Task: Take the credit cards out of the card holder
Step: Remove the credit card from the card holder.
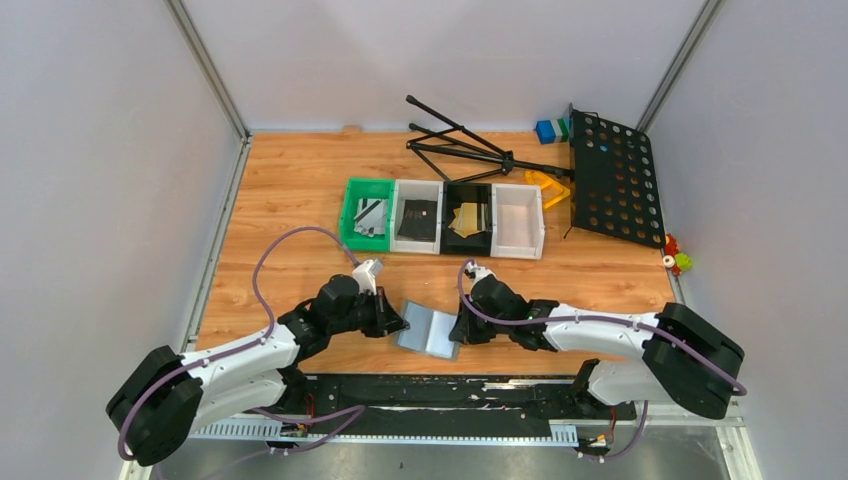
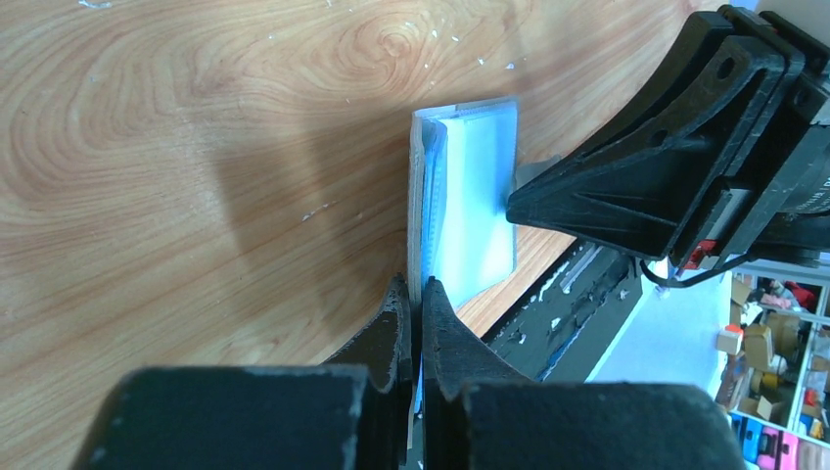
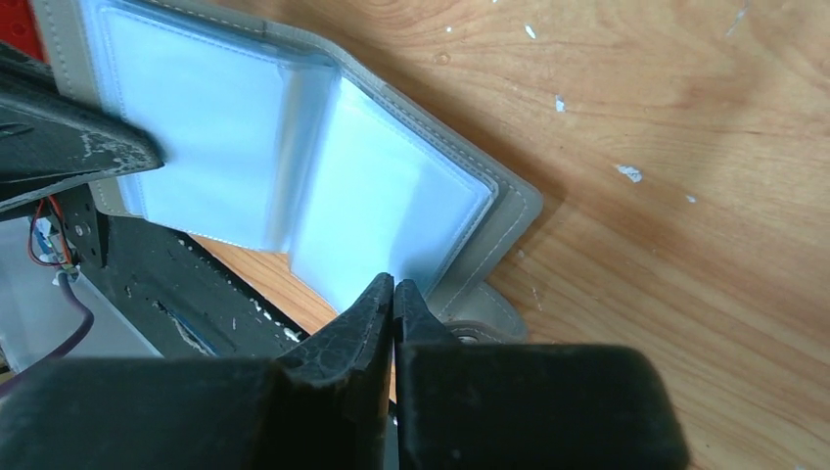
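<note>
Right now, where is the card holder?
In the top view the card holder is open at the centre front of the table, between the left claw, which pinches its cover, and the right claw, nearer than the tray row.

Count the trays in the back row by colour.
Green tray: 1
White trays: 2
Black tray: 1
Total: 4
</note>
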Tool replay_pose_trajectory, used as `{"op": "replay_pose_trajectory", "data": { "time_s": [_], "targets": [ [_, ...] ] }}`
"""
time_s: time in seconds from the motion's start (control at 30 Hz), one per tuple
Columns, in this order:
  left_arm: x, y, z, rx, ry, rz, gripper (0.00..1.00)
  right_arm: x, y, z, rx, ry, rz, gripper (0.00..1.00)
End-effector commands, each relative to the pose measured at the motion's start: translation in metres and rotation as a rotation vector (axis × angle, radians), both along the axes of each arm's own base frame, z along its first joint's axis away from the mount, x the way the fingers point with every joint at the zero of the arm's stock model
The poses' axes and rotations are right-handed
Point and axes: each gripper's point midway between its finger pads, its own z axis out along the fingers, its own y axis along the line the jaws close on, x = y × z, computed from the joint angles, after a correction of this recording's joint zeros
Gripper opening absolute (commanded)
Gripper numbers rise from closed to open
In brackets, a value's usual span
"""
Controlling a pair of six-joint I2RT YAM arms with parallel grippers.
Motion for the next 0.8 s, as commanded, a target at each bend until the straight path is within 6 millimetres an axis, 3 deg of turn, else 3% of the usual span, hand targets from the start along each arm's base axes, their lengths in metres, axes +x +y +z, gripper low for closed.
{"op": "replay_pose_trajectory", "data": {
  "time_s": [0.0,0.17,0.3,0.57,0.77],
  "targets": [
    [0.010,-0.007,0.020,-0.025,-0.071,-0.005,0.00,0.007,0.021,0.032,0.088,-0.072,0.054,0.06],
    [0.009,-0.007,0.020,-0.028,-0.068,-0.006,0.00,0.004,0.043,0.047,0.151,-0.094,0.111,0.10],
    [0.009,-0.008,0.021,-0.029,-0.068,-0.008,0.00,0.002,0.050,0.032,0.131,-0.055,0.121,0.11],
    [0.008,-0.007,0.018,-0.024,-0.063,-0.013,0.00,-0.001,0.033,-0.007,0.011,0.014,0.068,0.08],
    [0.009,-0.008,0.019,-0.024,-0.071,-0.018,0.00,0.000,0.022,-0.013,-0.025,0.017,0.039,0.04]
  ]
}}
